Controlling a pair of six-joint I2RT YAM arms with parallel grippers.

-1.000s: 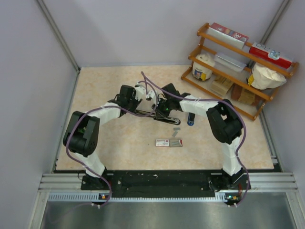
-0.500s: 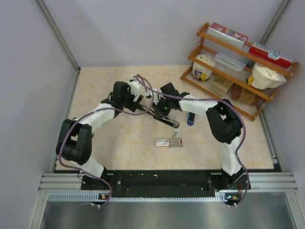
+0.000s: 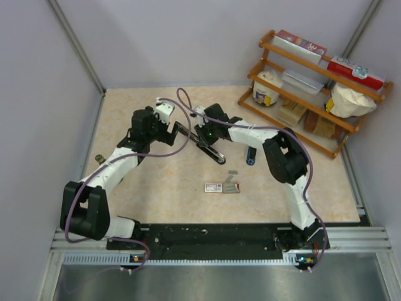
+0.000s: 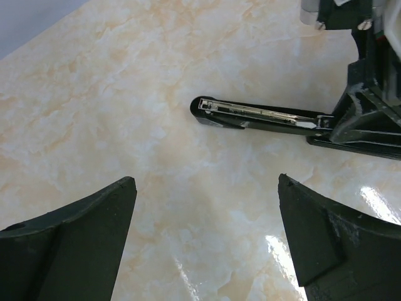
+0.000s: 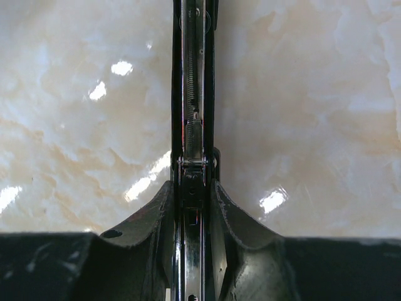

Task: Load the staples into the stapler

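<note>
Right wrist: right hand (image 5: 192, 188) pinches the open stapler (image 5: 193, 37), a spring (image 5: 190, 88) inside it; left hand (image 4: 207, 188) spread

Left pincer (image 4: 205, 183) gapes wide; right pincer (image 5: 192, 188) is clamped narrow.

Top edge crops stapler (image 5: 195, 75); rear hidden inside right end effector (image 5: 191, 188); staples (image 3: 232, 187) too small to count.

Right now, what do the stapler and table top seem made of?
The stapler: black casing, plastic or painted metal; inner channel bright steel-like metal, spring visible. The table top: glossy beige marble pattern, probably laminate, judging by sharp light glints.
</note>
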